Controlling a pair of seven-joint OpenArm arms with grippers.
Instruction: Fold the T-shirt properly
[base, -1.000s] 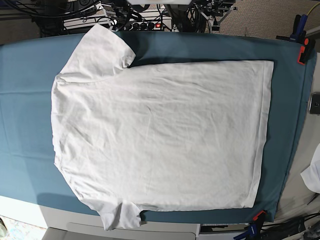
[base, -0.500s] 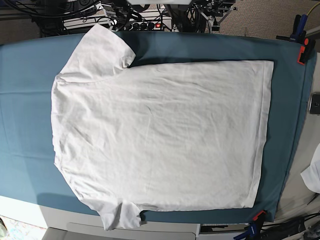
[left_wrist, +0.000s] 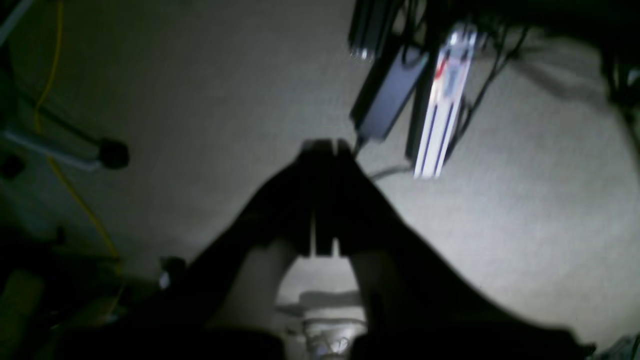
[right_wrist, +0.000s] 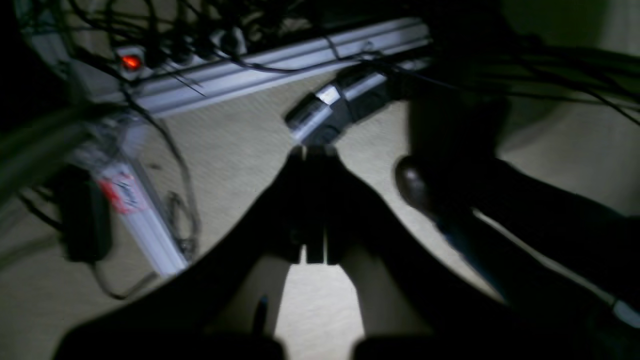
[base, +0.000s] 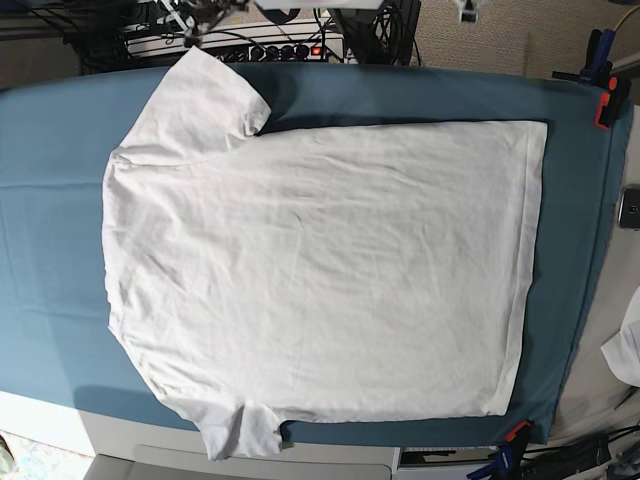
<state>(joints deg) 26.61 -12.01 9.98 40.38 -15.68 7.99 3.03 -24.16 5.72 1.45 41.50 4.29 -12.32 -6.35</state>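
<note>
The white T-shirt (base: 320, 270) lies spread flat on the teal cloth (base: 50, 200), neck end to the left and hem to the right. One sleeve points to the far edge, the other hangs over the near edge. Neither wrist view shows it. My left gripper (left_wrist: 325, 146) is shut and empty, hanging over carpeted floor. Its dark fingers (left_wrist: 280, 200) meet at the tips. My right gripper (right_wrist: 313, 149) is also shut on nothing, above floor and cables. Neither gripper shows over the table in the base view.
Orange clamps (base: 605, 108) (base: 517, 432) pin the teal cloth at the right corners. A small dark device (base: 630, 207) and a white fabric scrap (base: 625, 350) lie on the right. A power strip (base: 290, 48) and cables sit behind the table's far edge.
The arm parts at the top edge of the base view have shifted and mostly left the picture. The T-shirt has not moved.
</note>
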